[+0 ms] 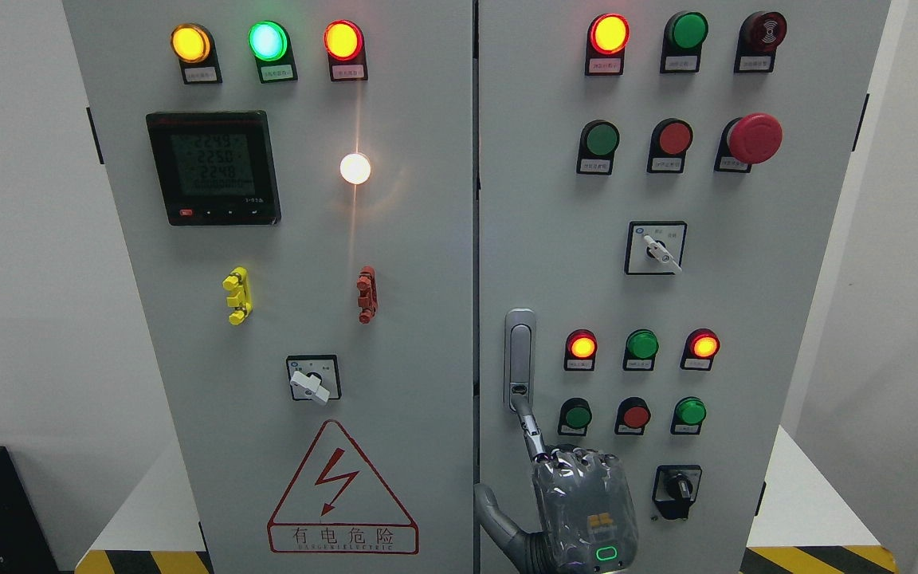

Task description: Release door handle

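Note:
The silver door handle [519, 359] stands upright, flush against the left edge of the right cabinet door [778, 319]. My right hand [582, 510] rises from the bottom edge just below it, its back wrapped in clear film. Its index finger [531, 430] stretches up, and the tip touches the handle's lower end. The thumb [491, 510] sticks out to the left. The other fingers show only as knuckles along the top of the hand. Nothing is grasped. The left arm is out of view.
Lit lamps, push buttons, a red mushroom stop button [754, 138] and rotary switches [676, 486] cover the right door close to the hand. The left door [427, 319] carries a meter [213, 167] and a warning triangle [341, 494]. Hazard-striped floor edges flank the cabinet.

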Motion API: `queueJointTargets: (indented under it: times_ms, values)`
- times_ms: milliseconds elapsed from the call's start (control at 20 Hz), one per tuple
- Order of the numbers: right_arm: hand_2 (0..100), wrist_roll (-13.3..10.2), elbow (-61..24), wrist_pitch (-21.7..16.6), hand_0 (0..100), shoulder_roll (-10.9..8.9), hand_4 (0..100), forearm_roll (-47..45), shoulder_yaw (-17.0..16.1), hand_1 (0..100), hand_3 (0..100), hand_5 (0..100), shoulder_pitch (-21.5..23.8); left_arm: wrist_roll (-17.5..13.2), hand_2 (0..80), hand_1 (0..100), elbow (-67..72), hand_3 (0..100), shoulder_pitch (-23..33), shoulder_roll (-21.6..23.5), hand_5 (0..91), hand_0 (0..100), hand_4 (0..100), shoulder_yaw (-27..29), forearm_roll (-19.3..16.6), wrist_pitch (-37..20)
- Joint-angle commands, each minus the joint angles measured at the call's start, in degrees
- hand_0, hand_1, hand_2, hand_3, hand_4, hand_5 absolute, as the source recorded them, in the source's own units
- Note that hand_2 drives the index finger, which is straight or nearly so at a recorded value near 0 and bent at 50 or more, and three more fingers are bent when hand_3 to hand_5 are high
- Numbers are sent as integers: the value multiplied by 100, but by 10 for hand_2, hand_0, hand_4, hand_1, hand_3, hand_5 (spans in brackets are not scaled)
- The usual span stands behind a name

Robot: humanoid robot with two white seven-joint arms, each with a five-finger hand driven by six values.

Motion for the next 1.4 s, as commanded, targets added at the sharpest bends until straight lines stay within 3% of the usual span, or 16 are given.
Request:
queueJointTargets:
  times_ms: [0,1352]
  values:
    - [24,-33,27,3,313,7,1000,-13,8,243,1000,1000,-26,-1,0,556,167,0,-158,0,0,120,0,0,-2,1]
    - [27,-15,203,47,313,7,1000,-22,-27,244,1000,1000,-140,-1,0,556,167,0,-158,0,0,120,0,0,-2,1]
